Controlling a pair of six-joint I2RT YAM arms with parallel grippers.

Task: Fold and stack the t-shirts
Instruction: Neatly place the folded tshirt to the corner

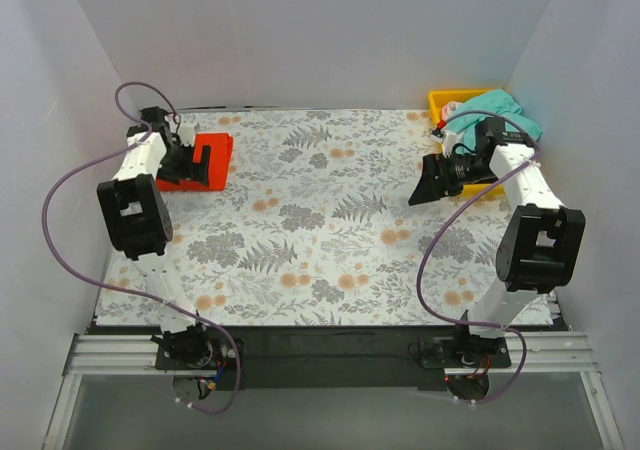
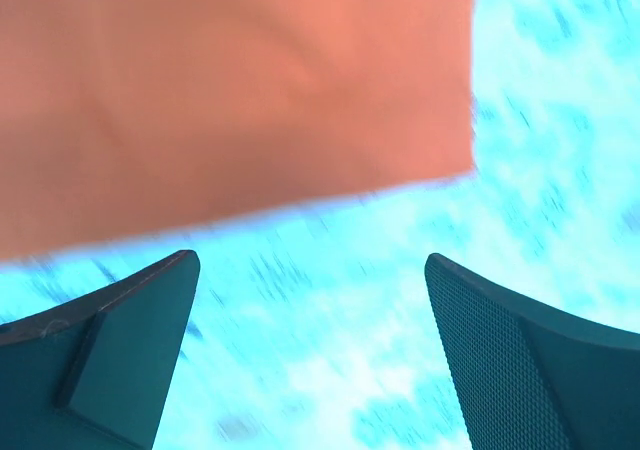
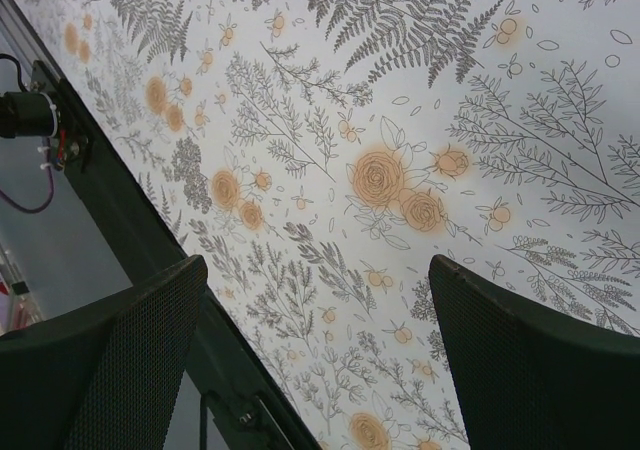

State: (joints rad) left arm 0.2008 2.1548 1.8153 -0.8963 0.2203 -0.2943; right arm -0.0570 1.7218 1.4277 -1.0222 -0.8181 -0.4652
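Both arms [image 1: 135, 215] bent, left tool [image 2: 310, 258] near orange-red t-shirt [image 2: 230, 100], right tool [image 3: 318, 262] aloft

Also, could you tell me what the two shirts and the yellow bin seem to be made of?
The orange-red shirt looks like soft matte cloth: folded flat, faintly creased. The teal shirt is likely similar cloth, crumpled in soft folds over the yellow bin. That bin seems rigid, smooth plastic, straight-walled.

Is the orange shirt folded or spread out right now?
Folded: the orange shirt lies as a compact, straight-edged rectangle, with no sleeves showing.
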